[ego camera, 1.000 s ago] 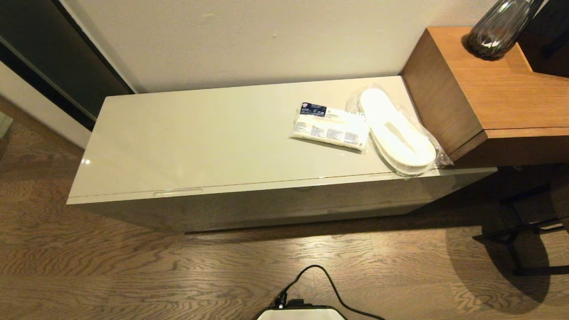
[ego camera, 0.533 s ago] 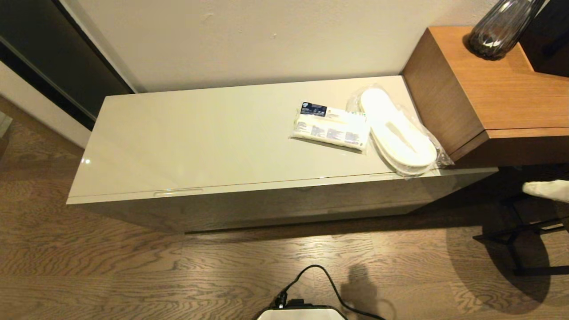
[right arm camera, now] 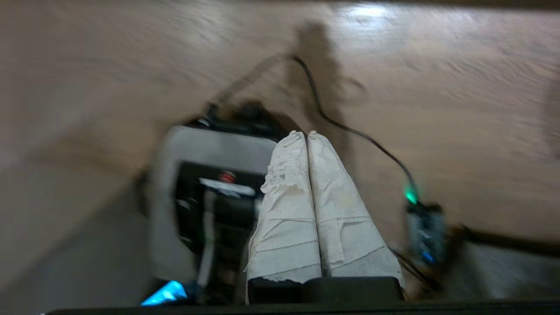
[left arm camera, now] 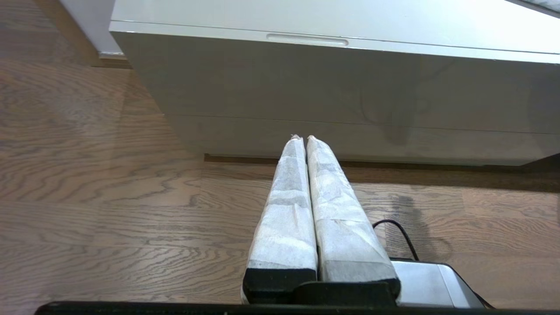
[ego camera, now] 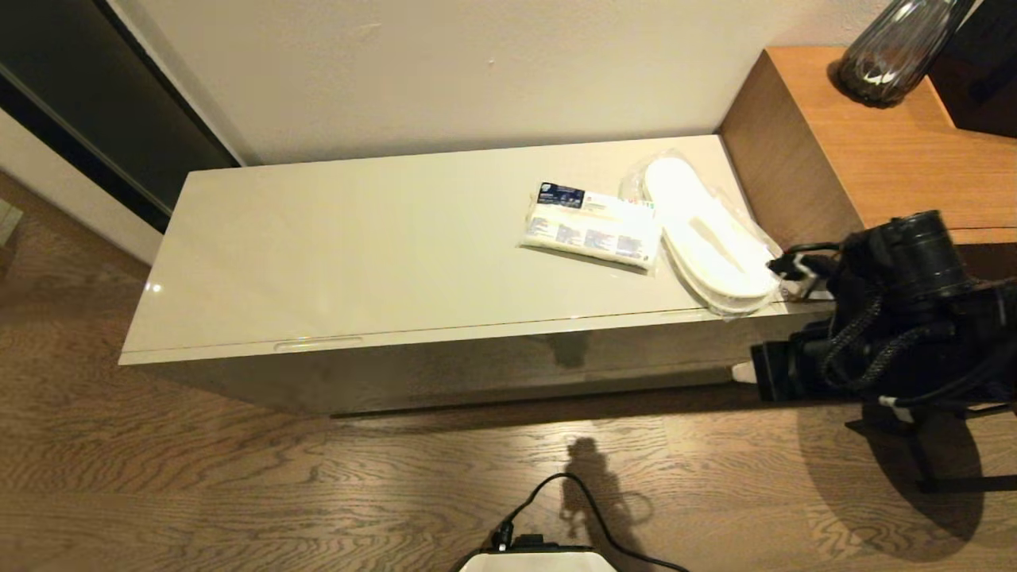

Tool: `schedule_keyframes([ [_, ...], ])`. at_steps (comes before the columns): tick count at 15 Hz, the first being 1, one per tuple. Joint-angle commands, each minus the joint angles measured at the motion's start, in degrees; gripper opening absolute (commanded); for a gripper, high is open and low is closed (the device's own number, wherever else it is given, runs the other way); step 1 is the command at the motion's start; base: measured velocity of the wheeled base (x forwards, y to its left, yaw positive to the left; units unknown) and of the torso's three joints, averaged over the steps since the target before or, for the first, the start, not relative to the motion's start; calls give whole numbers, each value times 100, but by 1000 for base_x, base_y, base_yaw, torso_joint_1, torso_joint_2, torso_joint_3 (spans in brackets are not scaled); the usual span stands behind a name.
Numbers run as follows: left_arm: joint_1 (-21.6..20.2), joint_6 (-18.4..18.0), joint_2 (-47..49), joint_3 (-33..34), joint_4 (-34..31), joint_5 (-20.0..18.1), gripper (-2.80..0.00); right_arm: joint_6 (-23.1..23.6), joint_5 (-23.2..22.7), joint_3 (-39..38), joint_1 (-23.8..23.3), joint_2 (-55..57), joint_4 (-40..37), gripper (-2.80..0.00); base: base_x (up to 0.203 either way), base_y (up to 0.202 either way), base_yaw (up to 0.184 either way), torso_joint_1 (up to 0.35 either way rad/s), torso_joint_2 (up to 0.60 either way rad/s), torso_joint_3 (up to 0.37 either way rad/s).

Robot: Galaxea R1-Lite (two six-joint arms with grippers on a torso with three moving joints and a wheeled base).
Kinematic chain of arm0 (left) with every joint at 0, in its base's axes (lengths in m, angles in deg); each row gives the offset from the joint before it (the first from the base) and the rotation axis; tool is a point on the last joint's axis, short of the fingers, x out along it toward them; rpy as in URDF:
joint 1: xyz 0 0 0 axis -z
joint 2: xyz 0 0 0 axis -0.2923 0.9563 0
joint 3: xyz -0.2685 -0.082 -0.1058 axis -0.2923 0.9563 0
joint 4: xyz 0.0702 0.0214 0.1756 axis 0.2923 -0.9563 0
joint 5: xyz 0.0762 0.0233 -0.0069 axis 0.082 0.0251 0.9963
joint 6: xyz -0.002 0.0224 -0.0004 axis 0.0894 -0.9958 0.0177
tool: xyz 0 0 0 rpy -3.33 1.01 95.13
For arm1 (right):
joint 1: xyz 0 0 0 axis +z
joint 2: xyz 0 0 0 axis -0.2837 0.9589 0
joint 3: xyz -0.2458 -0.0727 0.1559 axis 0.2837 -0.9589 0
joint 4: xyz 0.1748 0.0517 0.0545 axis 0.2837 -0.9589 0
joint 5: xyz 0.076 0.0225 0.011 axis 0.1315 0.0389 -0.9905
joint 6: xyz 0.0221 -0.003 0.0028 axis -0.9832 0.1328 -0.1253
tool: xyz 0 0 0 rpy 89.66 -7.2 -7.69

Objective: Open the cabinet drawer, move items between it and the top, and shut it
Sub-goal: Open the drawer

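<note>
The cabinet drawer (ego camera: 445,361) is closed, its plain cream front (left arm camera: 306,83) flush under the top (ego camera: 357,254). On the right half of the top lie the white packet with a dark blue label (ego camera: 592,230) and the white slippers in clear plastic (ego camera: 709,238), side by side. The crinkly bag with a green band is out of view. My right gripper (ego camera: 744,371) is shut and empty, low beside the cabinet's right end; its taped fingertips (right arm camera: 306,133) point toward the floor and my base. My left gripper (left arm camera: 302,138) is shut and empty, held low over the floor before the drawer front.
A brown wooden desk (ego camera: 874,159) with a dark glass vase (ego camera: 890,56) abuts the cabinet's right end. A black stand (ego camera: 937,421) is on the floor under it. A long recessed handle (ego camera: 318,344) lies along the top's front edge. A black cable (ego camera: 592,496) runs from my base.
My right arm has swung in from the right edge to the cabinet's right end, and its shadow now falls on the floor and drawer front. The items have not moved.
</note>
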Motion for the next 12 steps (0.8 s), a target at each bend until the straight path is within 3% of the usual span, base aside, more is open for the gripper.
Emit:
schedule_keyframes([
  [1, -2, 7, 7, 1, 6, 6, -280, -4, 391, 365, 253, 711, -149, -280, 0, 0, 0, 0, 0, 0],
  [6, -2, 7, 7, 1, 6, -1, -280, -52, 909, 1072, 95, 1381, -81, -280, 0, 0, 0, 0, 0, 0],
  [9, -2, 7, 7, 1, 6, -1, -280, -215, 1277, 1562, 5, 1806, 596, -280, 0, 0, 0, 0, 0, 0],
  [12, -2, 7, 7, 1, 6, 5, -280, -274, 1440, 1855, 3, 2016, 723, -280, 0, 0, 0, 0, 0, 0],
])
